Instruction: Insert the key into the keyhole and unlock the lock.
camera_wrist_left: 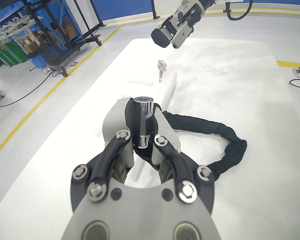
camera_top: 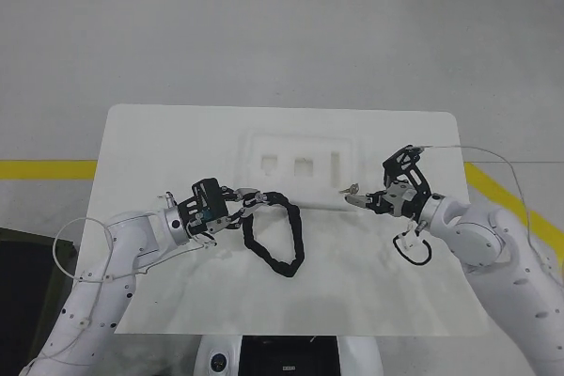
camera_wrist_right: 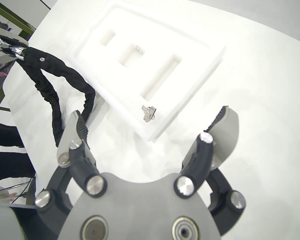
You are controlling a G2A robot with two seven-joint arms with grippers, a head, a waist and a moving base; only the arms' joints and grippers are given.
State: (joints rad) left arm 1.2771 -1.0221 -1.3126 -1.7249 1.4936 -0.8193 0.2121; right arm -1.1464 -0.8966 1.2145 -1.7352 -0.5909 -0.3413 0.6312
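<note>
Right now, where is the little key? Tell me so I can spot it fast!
Find the white table and the white foam tray on it. On the tray's rim beside its longest slot sits the key. It is a small silvery thing on the white foam, unlike the black chain lock near the tray.

Lock cylinder (camera_wrist_left: 143, 122) between the left gripper (camera_wrist_left: 140, 116) fingers (camera_wrist_left: 112, 126) is shiny chrome, chain sleeve (camera_wrist_left: 215, 131) plain black. Key (camera_wrist_right: 148, 113) past the right gripper (camera_wrist_right: 151, 118) fingers (camera_wrist_right: 231, 123) is silver, on an all-white foam tray (camera_wrist_right: 197, 51).

Chrome lock (camera_wrist_left: 143, 108) w/ black chain (camera_wrist_left: 230, 138), in left gripper (camera_wrist_left: 142, 126) jaws, silver key (camera_wrist_right: 148, 114) on foam tray (camera_wrist_right: 190, 86) rim
</note>
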